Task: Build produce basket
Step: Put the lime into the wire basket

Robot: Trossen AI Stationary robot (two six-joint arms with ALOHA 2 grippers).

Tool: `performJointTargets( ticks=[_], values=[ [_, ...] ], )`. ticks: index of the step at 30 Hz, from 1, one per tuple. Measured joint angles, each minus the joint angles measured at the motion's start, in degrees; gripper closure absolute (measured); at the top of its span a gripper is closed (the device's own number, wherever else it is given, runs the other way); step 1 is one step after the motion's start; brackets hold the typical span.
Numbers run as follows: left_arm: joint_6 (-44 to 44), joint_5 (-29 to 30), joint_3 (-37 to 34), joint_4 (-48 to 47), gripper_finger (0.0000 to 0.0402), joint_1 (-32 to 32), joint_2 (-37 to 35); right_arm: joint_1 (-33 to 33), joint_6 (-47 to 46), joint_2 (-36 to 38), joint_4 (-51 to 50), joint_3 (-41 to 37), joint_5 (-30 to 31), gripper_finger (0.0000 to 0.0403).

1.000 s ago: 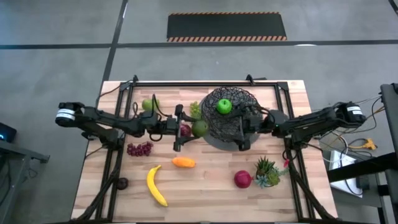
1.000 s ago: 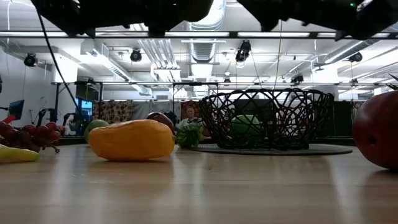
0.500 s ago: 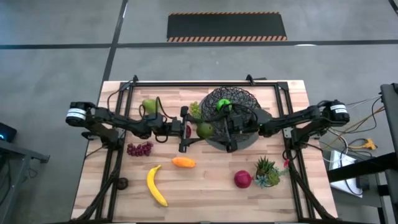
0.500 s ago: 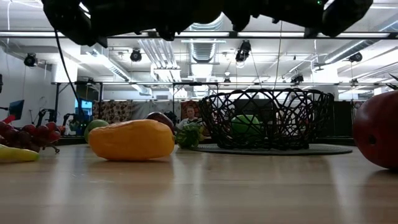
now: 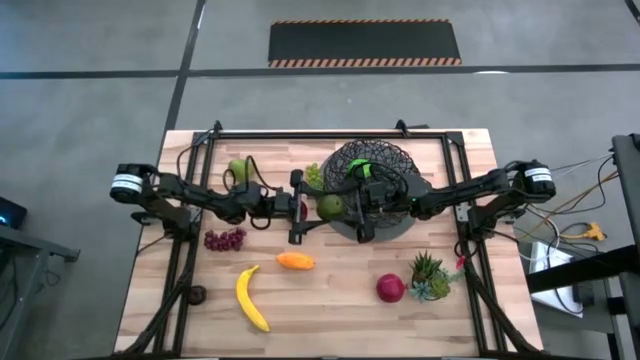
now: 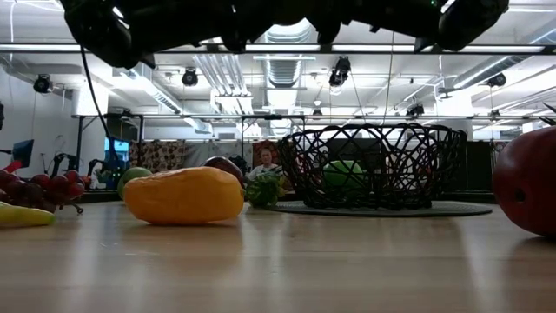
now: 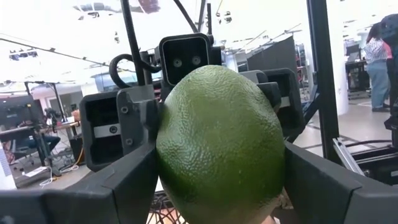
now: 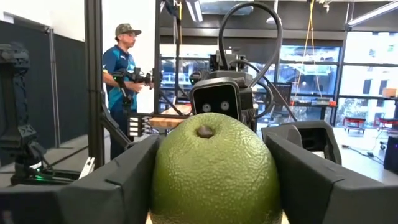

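The lime (image 5: 330, 208) is held in the air just left of the black wire basket (image 5: 384, 152), between both grippers. My left gripper (image 5: 317, 208) comes at it from the table's left and is shut on it. My right gripper (image 5: 346, 210) comes from the right, across the basket's near-left rim, and is also shut on it. In the left wrist view the lime (image 7: 221, 149) fills the gap between the fingers. It does the same in the right wrist view (image 8: 214, 171). A green apple (image 5: 360, 169) lies inside the basket (image 6: 373, 165). My left gripper pinches the lime between its two fingers, one finger (image 7: 130, 171) on each flank (image 7: 168, 162). It comes level from the table's left. The lime is lifted clear of the table. My right gripper pinches the same lime from the opposite side, level from the table's right. One finger (image 8: 134, 165) lies against each flank (image 8: 163, 174). The stem dimple (image 8: 203, 131) faces up.
On the table lie a green pear (image 5: 239, 169), green grapes (image 5: 314, 176), purple grapes (image 5: 225, 239), an orange piece (image 5: 295, 261), a banana (image 5: 251, 297) and a red apple (image 5: 390, 288). A spiky potted plant (image 5: 430, 275) stands near the right edge. A person (image 8: 121, 81) stands in the room.
My right gripper has moved from over the basket toward the table's left and has reached the lime. My left gripper has carried the lime a little toward the right, closer to the basket. The fruit on the table has stayed put.
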State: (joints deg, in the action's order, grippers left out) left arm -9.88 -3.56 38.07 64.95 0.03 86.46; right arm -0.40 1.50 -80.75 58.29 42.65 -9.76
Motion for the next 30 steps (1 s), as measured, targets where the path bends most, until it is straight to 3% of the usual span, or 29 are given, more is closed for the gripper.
performJointTargets(
  ticks=[15, 21, 27, 30],
  values=[
    [0.1, 0.1, -0.1, 0.0, 0.0094, 0.0, 0.1, 0.0, 0.0, 0.0, -1.0, 0.0, 0.0, 0.0165],
    [-0.6, 0.2, -0.9, 0.2, 0.0063, 0.1, -0.2, 0.0, -0.1, 0.0, -2.1, -0.1, -0.1, 0.0162],
    [-1.1, 1.3, -1.7, -1.7, 0.0013, 0.4, -0.8, 0.0, -0.9, 1.2, -8.7, -0.1, 1.0, 0.0163],
    [-1.4, 3.8, -1.8, -5.2, 0.0004, 0.4, -1.4, 0.0, -0.9, 3.3, -16.3, -0.1, 5.2, 0.0162]
  ],
)
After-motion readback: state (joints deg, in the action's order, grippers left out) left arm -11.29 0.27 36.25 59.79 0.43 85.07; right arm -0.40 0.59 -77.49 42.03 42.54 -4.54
